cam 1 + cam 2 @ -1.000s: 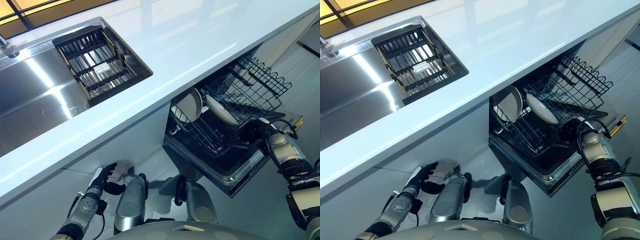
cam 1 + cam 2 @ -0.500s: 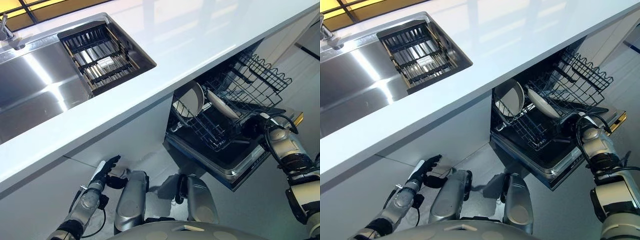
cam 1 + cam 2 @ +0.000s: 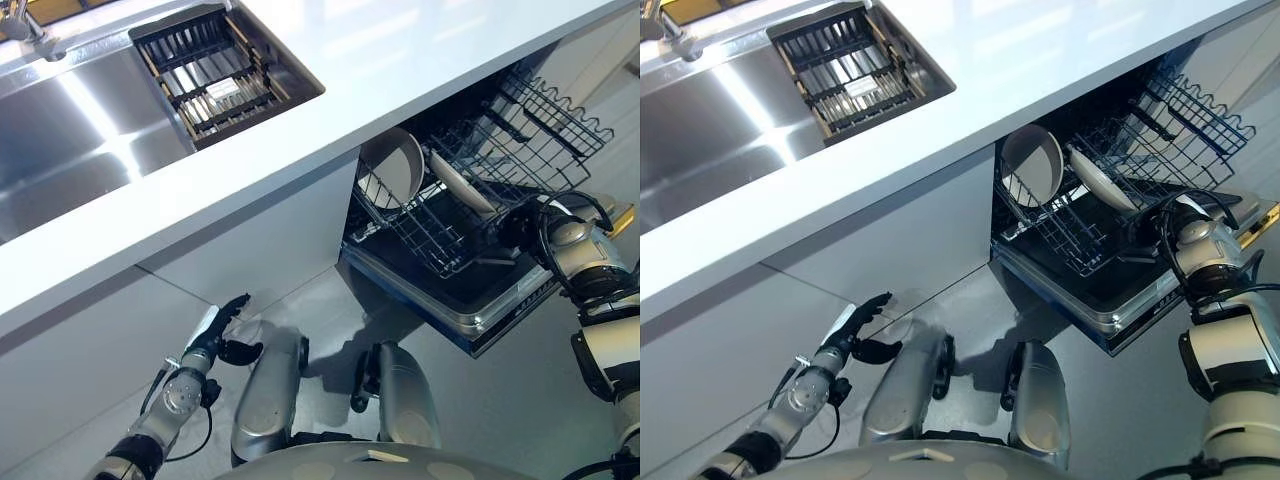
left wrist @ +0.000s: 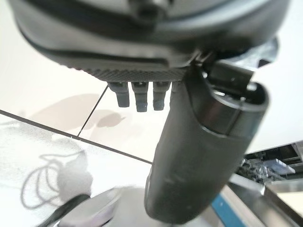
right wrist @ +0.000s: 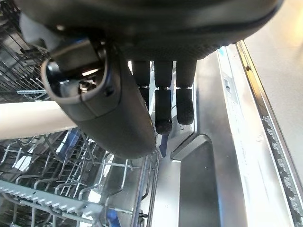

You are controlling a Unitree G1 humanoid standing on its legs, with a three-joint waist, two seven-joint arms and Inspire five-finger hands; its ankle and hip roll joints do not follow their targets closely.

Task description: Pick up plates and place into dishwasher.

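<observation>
Two white plates stand in the dishwasher's pulled-out wire rack (image 3: 545, 120) under the counter: a deep round one (image 3: 392, 168) at the rack's left end and a flatter one (image 3: 463, 184) leaning beside it. My right hand (image 3: 520, 228) hovers at the rack's near edge, just right of the flatter plate, closed and holding nothing; its wrist view shows curled fingers (image 5: 163, 111) over the rack wires and a white plate rim (image 5: 28, 119) beside the thumb. My left hand (image 3: 222, 325) hangs low before the white cabinet front, open with straight fingers (image 4: 137, 97).
The dishwasher's door (image 3: 490, 320) lies folded down below the rack, jutting into the floor space. Above runs the white countertop (image 3: 400, 50), with a steel sink (image 3: 60, 130) at the left holding a dark slatted drainer (image 3: 215, 75).
The whole picture has shifted, so the camera moved. My left hand's fingers have stayed straight beside the cabinet. The right hand keeps its place by the rack.
</observation>
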